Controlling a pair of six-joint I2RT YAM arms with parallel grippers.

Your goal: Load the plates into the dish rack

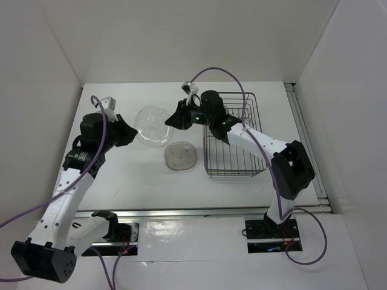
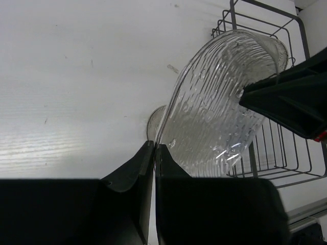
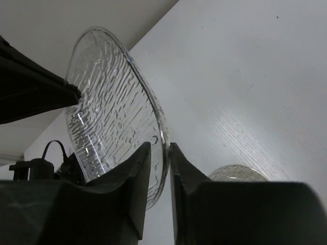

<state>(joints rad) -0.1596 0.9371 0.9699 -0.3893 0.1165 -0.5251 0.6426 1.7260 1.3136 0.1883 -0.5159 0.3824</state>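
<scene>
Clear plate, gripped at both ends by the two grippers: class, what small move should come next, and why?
Probably open the left gripper: the right gripper appears to pinch the opposite rim of the clear plate and sits nearer the dish rack.

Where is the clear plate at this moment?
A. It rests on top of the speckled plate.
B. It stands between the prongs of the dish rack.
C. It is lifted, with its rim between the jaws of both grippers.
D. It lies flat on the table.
C: the clear plate is tilted up off the table, one edge between the jaws of the left gripper, the opposite edge between those of the right gripper.
</scene>
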